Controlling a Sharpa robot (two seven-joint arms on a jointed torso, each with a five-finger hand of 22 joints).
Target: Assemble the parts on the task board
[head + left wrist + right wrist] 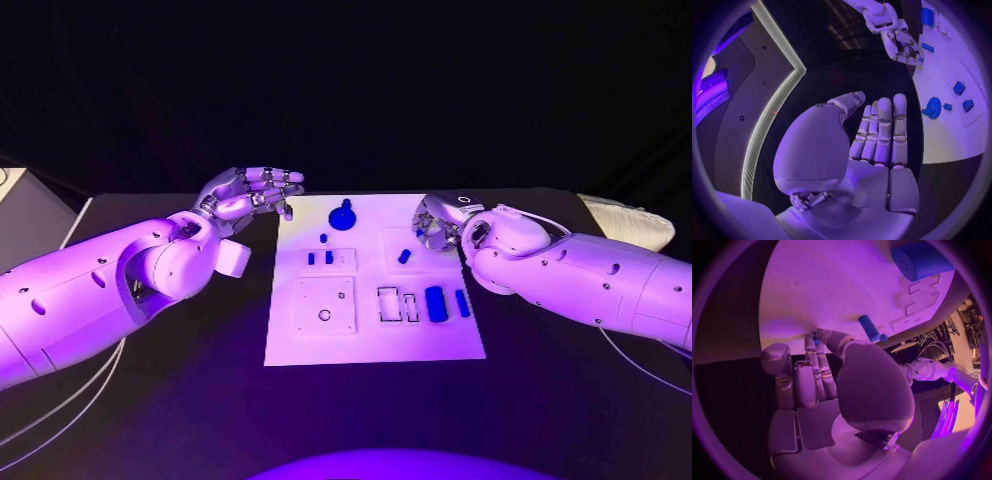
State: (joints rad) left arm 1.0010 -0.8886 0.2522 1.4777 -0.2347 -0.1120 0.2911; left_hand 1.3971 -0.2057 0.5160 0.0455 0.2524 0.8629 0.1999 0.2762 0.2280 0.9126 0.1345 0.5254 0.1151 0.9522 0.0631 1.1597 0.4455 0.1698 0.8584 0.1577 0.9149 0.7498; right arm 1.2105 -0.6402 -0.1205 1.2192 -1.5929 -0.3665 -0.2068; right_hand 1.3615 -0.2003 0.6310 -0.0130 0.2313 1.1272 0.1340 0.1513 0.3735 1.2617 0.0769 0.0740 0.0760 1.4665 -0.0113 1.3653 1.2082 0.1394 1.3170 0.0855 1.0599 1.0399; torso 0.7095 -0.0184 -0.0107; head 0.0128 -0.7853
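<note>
The white task board (368, 335) lies in the middle of the black table. On it are a round blue knob (342, 216), small blue pieces (319, 258), a short blue cylinder (404, 256) and two longer blue blocks (436, 303). My left hand (257, 195) hovers off the board's far left corner with straight fingers (882, 130) and a bare palm. My right hand (440, 225) bends down at the board's far right edge, its fingertips (812, 342) on the board (836, 285). A blue sliver (815, 337) shows at them; whether it is held is unclear. The cylinder (869, 327) lies just on the near side of them.
A grey box (22, 215) stands at the table's far left and a pale object (635, 222) at its far right. Bare black tabletop surrounds the board on the near side. White cables (65, 405) run under my left arm.
</note>
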